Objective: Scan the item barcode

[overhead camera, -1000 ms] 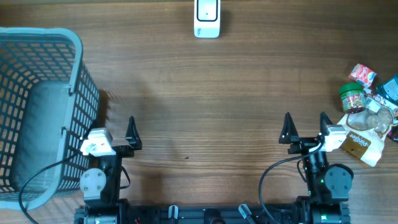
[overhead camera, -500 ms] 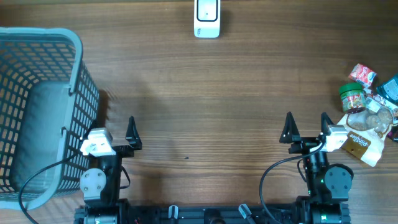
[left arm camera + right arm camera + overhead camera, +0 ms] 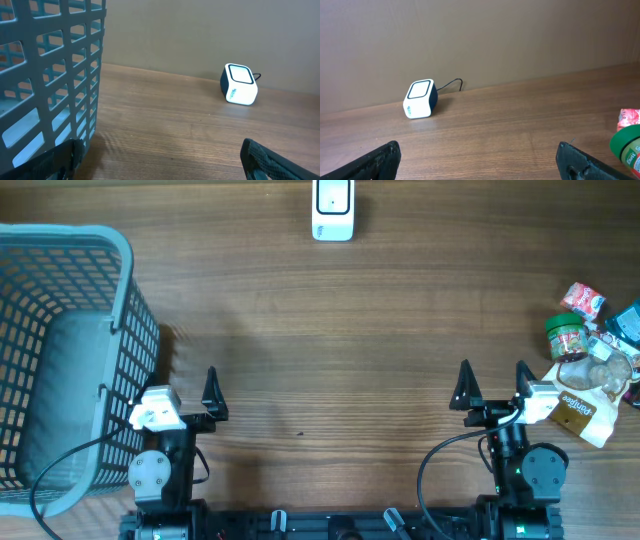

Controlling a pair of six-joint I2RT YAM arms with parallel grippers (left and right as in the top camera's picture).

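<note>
Items (image 3: 588, 375) just beside open right jaws, none held

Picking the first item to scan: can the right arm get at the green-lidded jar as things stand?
Probably yes. The right gripper is open and empty, and the green-lidded jar sits at the left edge of the heap of packets, with only bare table between gripper and jar.
</note>
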